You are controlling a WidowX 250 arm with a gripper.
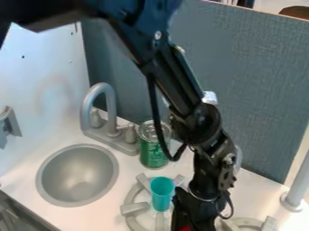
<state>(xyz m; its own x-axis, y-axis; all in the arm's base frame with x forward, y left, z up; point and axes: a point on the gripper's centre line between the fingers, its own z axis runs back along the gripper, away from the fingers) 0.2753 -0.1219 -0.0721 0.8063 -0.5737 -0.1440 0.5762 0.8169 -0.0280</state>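
Our end effector, whether open or closed we can't tell, hangs beside the teal cup on the burner. We judge the cup light, stiff, slightly slippery, best gripped across its sides.

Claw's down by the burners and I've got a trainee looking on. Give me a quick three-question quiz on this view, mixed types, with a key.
1. Which thing stands at the burner nearer the sink?
A) a white bowl
B) a teal cup
C) a yellow spoon

2. True or false: the green can stands inside the sink.

3. Fill in the colour: at the picture's bottom edge, a small ____ patch shows against the black claw.

Key: 1: B. 2: False; the green can stands on the counter, beside the faucet. 3: red.
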